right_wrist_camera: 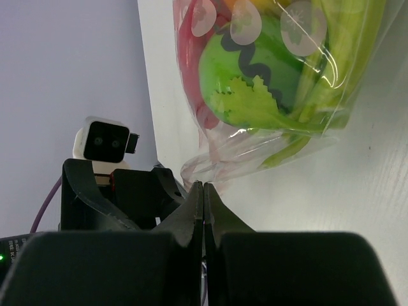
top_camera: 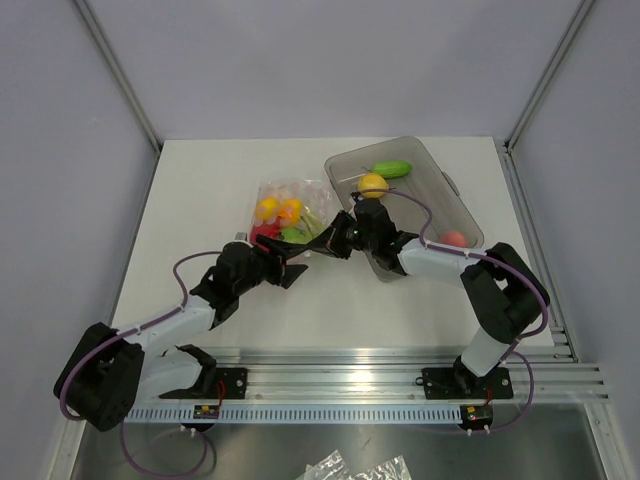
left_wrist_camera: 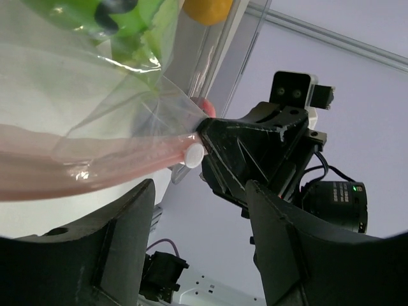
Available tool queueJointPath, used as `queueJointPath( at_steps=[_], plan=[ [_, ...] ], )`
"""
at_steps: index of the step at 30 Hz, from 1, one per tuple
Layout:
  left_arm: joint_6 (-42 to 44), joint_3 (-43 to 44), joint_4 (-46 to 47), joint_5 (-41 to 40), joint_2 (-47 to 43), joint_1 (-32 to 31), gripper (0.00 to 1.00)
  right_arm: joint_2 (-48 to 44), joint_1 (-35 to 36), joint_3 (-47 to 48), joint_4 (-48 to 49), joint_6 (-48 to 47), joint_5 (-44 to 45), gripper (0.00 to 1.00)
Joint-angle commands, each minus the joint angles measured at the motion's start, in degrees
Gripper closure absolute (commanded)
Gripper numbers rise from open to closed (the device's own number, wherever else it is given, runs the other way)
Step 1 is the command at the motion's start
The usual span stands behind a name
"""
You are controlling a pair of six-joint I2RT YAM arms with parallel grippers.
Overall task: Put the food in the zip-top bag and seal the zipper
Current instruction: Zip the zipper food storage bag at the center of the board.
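I see a grey translucent tray (top_camera: pixel 440 195) at the far right of the white table (top_camera: pixel 200 200). A slotted aluminium rail (top_camera: pixel 380 385) runs along the near edge. Crumpled clear plastic (top_camera: pixel 365 468) lies below the rail, partly cut off.

Caught only slivers of the green food (left_wrist_camera: pixel 137 29) and the yellow food (left_wrist_camera: pixel 207 7) above the left tool (left_wrist_camera: pixel 199 186), clipped by the top edge. Made out the zipper (left_wrist_camera: pixel 89 169) only as a blurred pink band running off past that tool's left; could not tell whether sealed. Could not see the corner of the zip-top bag (right_wrist_camera: pixel 268 137) pinched inside the pressed-together tips of the right tool (right_wrist_camera: pixel 203 190). Saw the bag beyond those tips only up to the top edge.
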Motion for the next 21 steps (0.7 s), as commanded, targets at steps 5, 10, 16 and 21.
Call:
queueJointPath(
  at_steps=[5, 10, 16, 21],
  plan=[
    [-4.4, -0.1, 5.1, -3.2, 3.1, -1.4, 0.46, -0.5, 1.1, 2.0, 1.1, -3.9, 2.2, 1.0],
    [-5.1, -0.4, 6.7, -2.8, 4.4, -1.4, 0.55, -1.2, 1.2, 2.2, 0.0, -6.3, 2.1, 1.0],
    [-4.3, -0.5, 8.1, -2.8, 7.0, -1.4, 0.55, -2.1, 1.1, 1.8, -1.7, -8.7, 1.3, 1.0],
    [-3.4, -0.4, 8.7, -2.2, 9.3, -1.3, 0.52, -2.7, 1.1, 1.8, -3.5, -11.2, 0.0, 1.0]
  ],
)
